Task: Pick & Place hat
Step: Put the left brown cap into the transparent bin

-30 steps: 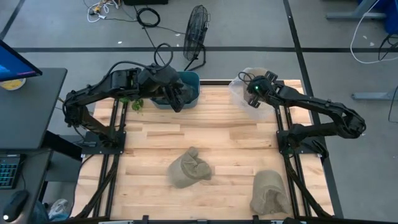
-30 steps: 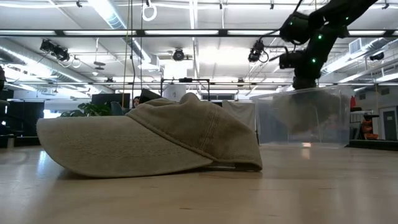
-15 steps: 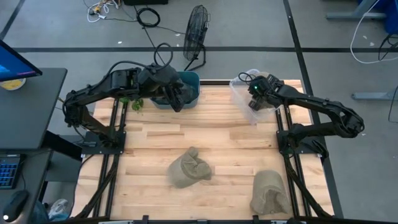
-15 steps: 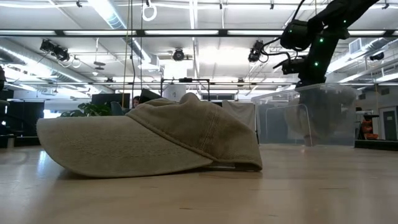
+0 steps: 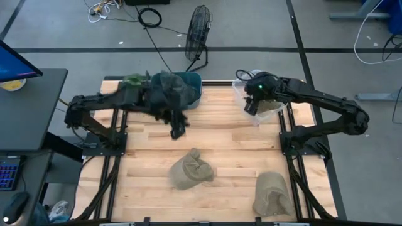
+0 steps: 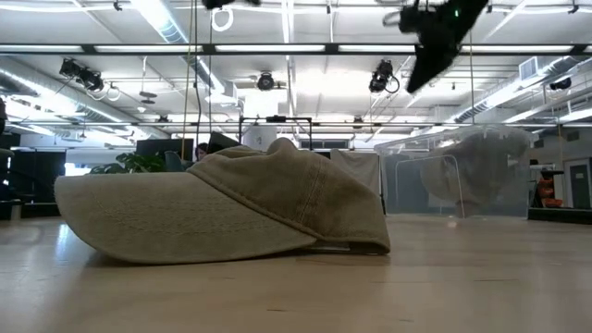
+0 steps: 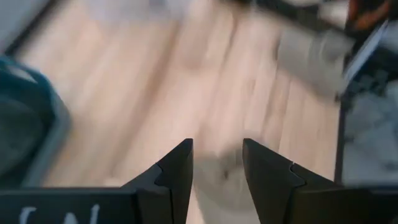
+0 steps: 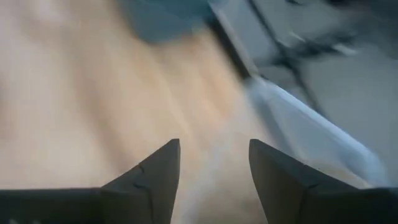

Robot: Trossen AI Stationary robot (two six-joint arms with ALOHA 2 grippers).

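Two olive hats lie on the wooden table: one in the middle (image 5: 191,169) (image 6: 231,208), resting on its brim and crown, and one at the near right (image 5: 273,194). Another hat (image 6: 481,171) lies inside the clear bin (image 5: 240,88) at the far right. My right gripper (image 5: 250,107) (image 8: 214,168) hangs open above the bin's left side, with nothing between its fingers. My left gripper (image 5: 178,130) (image 7: 217,168) is open above the table, between the blue bin (image 5: 188,85) and the middle hat.
The blue bin stands at the table's far edge, left of the clear bin. A fan (image 5: 198,31) and cables lie on the floor beyond the table. A desk with a screen (image 5: 19,69) is off to the left. Bare wood lies between the bins and the hats.
My right gripper has risen out of the clear bin and moved a little toward the table's left, leaving a hat lying in the bin. My left gripper has swung from the blue bin toward the near edge, closer to the middle hat.
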